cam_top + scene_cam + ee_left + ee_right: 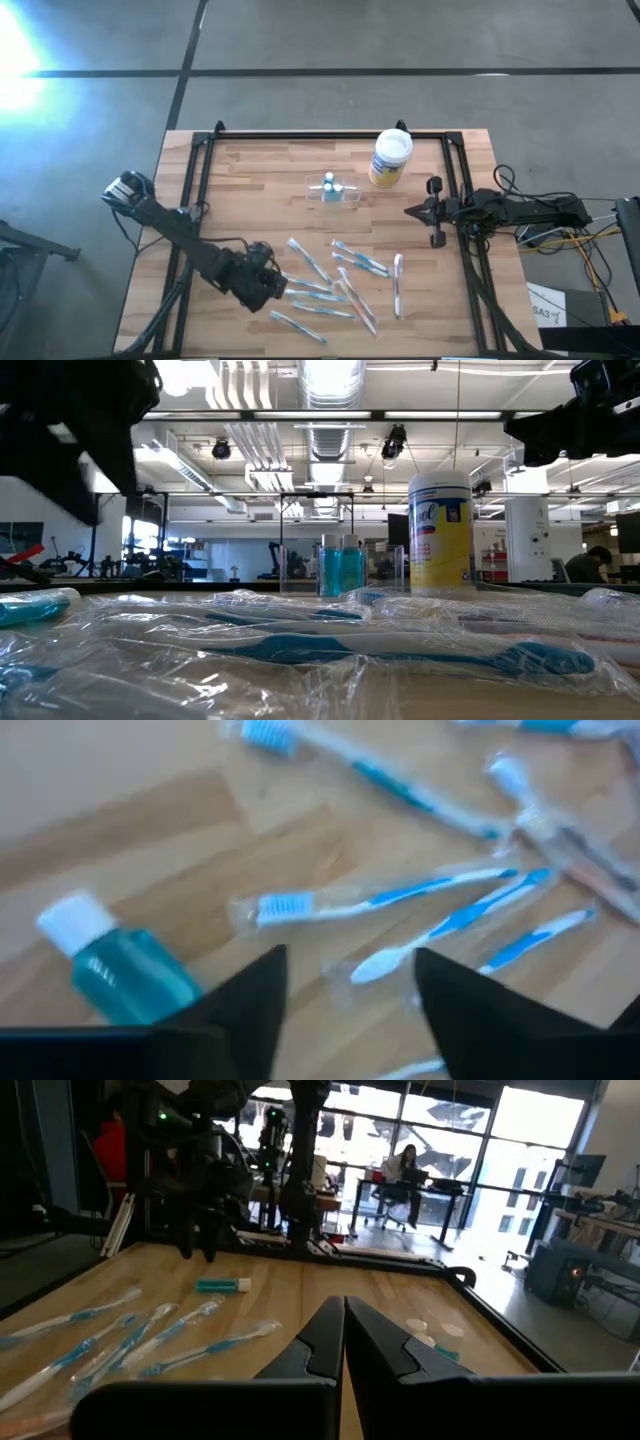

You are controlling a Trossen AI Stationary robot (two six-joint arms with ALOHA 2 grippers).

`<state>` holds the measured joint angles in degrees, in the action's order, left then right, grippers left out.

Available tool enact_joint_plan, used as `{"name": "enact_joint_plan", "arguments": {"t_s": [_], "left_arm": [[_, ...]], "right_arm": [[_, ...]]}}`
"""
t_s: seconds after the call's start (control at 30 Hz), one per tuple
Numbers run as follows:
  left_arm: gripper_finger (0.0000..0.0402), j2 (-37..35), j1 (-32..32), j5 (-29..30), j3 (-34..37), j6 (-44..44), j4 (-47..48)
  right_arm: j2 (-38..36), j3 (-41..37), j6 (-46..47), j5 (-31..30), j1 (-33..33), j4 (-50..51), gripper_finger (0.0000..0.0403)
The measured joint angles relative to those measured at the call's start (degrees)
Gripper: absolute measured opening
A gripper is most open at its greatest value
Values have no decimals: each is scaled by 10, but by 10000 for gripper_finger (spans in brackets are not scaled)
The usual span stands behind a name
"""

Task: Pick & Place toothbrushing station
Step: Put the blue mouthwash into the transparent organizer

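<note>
Left tool (350, 995) spread wide, holding nothing, hovering low over the surface (250, 180). A small teal bottle (115, 965) with a white cap lies on its side just beside one finger, likely just let go. Ahead: wrapped toothbrushes (370, 900), thin, crinkly clear film, blue-white handles, scattered loose. Toothbrushing station (333, 190), a clear plastic holder with three teal bottles upright inside, sits well apart toward the far edge; yellow-labelled canister (390, 158) near it. Right tool (343, 1342) pinched fully closed, empty, parked at the right edge.
</note>
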<state>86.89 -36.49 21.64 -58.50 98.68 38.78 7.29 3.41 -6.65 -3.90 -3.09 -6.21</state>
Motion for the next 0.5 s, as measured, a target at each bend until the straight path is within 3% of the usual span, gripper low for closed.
{"name": "enact_joint_plan", "arguments": {"t_s": [0.13, 0.23, 0.37, 0.5], "left_arm": [[312, 3, 5, -68, 9, 42, 61], [353, 1, 5, -94, 6, 68, 104], [375, 2, 9, -97, 13, 93, 137], [374, 7, 16, -101, 46, 89, 101]], "right_arm": [[-1, 9, 4, 0, 0, 31, 8], [-1, 10, 5, 0, 0, 40, 8], [0, 10, 7, 0, 0, 40, 8], [0, 10, 7, 0, 0, 40, 8]]}}
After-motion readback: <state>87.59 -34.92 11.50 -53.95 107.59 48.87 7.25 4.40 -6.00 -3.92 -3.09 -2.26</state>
